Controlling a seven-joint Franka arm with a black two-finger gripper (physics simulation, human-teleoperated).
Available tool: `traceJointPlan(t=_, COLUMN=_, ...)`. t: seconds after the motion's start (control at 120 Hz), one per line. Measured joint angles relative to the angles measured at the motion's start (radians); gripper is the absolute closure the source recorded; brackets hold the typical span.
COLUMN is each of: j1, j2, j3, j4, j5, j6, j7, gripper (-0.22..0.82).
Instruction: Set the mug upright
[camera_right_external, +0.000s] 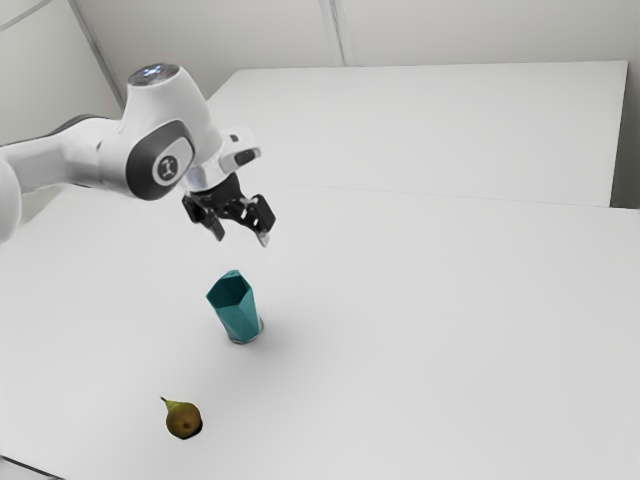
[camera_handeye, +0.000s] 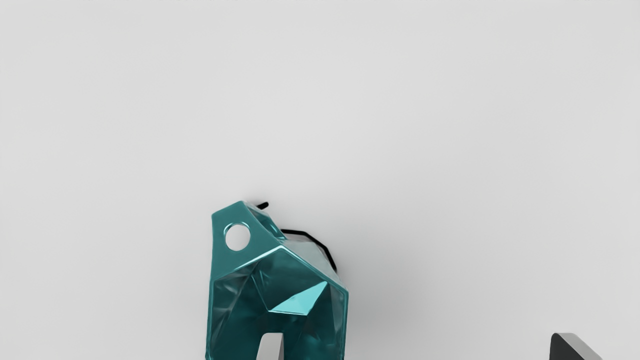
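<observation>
The teal faceted mug (camera_right_external: 236, 308) stands on the white table with its dark opening facing up, slightly tilted toward the camera in the exterior view. Above it, apart from it, hangs the black gripper (camera_right_external: 242, 235), its two fingers spread. Looking down from the hand, the mug (camera_handeye: 220, 260) shows its open mouth and a flange with a round hole. One fingertip overlaps the mouth in that picture, the other is over bare table; the gripper (camera_handeye: 416, 345) is open with nothing held.
A brownish-green pear (camera_right_external: 184, 420) lies on the table (camera_right_external: 430, 330) near the exterior view's bottom left, a short way from the mug. Behind the table rise pale walls (camera_right_external: 480, 30).
</observation>
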Motion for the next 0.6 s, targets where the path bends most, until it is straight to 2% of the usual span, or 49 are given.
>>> traceJointPlan(t=0.275, j1=-0.002, j2=0.079, j3=-0.003, j4=0.259, j5=-0.007, j6=-0.282, j7=-0.001, gripper=0.02)
traceJointPlan(t=0.6, j1=-0.001, j2=0.131, j3=-0.003, j4=0.488, j5=0.0, j6=-0.504, j7=-0.001, gripper=0.02)
